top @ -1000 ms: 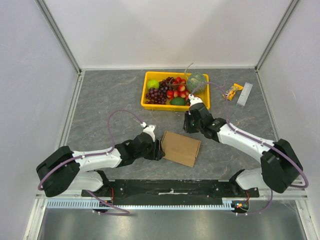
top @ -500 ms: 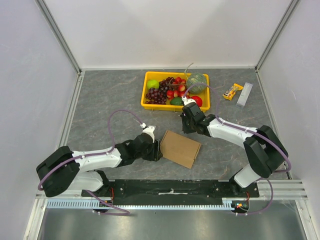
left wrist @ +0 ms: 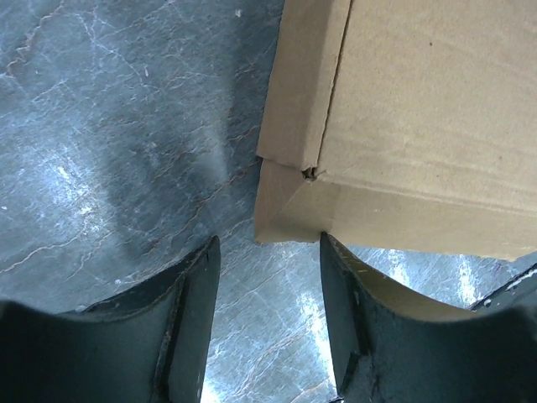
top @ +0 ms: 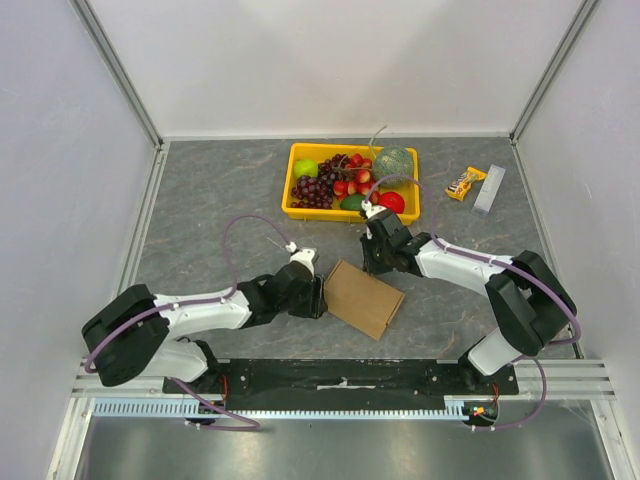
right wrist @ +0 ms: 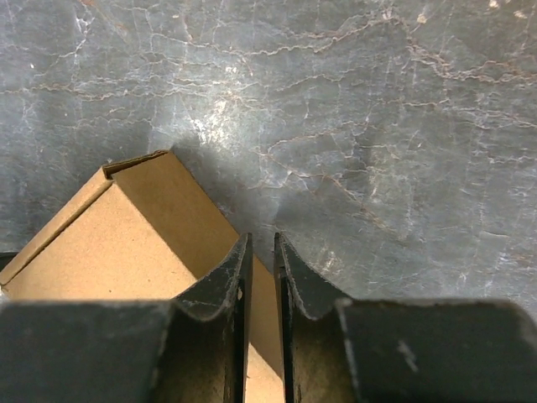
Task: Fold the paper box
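Observation:
The paper box (top: 362, 298) is a slim, closed brown cardboard box lying flat on the grey table, turned at an angle. My left gripper (top: 318, 297) is open at the box's left corner. In the left wrist view the box (left wrist: 419, 101) has its corner just ahead of the gripper (left wrist: 268, 248), with one finger (left wrist: 348, 294) touching its lower edge. My right gripper (top: 372, 262) is shut and empty at the box's far edge. In the right wrist view it (right wrist: 262, 242) hovers over the edge of the box (right wrist: 101, 243), jaws nearly together with nothing between them.
A yellow tray (top: 296, 210) of fruit stands just behind the right gripper. A snack bar (top: 465, 183) and a pale grey bar (top: 489, 189) lie at the back right. White walls close in the table on three sides.
My right gripper has moved down onto the box's far edge. The box has turned and slid slightly. My left gripper is still against the box's left corner.

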`<action>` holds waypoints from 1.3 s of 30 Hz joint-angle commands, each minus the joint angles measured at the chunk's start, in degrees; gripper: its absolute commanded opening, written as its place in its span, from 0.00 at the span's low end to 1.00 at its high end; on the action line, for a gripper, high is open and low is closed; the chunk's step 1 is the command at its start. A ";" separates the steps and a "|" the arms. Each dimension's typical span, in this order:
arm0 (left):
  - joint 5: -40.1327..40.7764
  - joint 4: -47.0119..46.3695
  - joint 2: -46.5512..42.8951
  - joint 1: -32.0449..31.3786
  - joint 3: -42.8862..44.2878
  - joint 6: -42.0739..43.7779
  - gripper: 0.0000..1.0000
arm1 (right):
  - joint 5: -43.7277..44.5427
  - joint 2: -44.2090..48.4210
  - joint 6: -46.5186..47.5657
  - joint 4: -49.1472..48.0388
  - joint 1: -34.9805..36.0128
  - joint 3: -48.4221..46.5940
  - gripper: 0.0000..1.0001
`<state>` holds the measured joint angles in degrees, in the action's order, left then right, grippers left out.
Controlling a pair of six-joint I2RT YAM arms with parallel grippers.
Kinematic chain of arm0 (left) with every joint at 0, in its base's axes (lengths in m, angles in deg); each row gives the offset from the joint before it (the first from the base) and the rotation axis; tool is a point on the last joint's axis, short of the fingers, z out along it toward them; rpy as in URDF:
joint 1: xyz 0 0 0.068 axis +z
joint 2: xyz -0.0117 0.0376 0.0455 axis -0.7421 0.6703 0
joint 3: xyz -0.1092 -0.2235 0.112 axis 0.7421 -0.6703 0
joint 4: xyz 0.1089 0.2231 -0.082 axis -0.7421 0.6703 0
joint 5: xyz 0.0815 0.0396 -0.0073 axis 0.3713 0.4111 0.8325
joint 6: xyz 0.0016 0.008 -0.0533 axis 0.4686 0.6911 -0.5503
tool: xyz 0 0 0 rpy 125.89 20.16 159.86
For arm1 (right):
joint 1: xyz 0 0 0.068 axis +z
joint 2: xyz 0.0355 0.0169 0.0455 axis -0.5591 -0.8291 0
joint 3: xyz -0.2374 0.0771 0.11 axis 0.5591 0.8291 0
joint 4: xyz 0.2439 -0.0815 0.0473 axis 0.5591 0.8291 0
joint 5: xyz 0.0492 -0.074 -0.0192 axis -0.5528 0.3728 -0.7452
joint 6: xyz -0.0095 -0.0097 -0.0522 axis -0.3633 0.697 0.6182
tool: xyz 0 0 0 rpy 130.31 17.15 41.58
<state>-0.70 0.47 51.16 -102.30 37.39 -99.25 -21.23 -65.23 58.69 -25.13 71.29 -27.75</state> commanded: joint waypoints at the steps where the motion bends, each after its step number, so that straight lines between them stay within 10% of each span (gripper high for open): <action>1: 1.71 0.90 1.69 0.07 1.60 1.81 0.57 | -4.02 0.30 0.30 -1.43 0.14 1.00 0.22; 30: 2.85 6.95 2.93 -0.01 3.89 -0.03 0.57 | -2.19 7.33 -3.13 0.41 0.49 6.19 0.22; 39: 5.49 11.00 -0.78 0.25 1.94 -3.64 0.09 | 0.81 6.20 0.03 0.50 0.49 5.40 0.20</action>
<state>1.93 9.21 50.22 -102.30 38.79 -100.78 -22.59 -58.74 56.57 -24.45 71.66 -21.72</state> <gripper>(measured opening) 0.222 0.211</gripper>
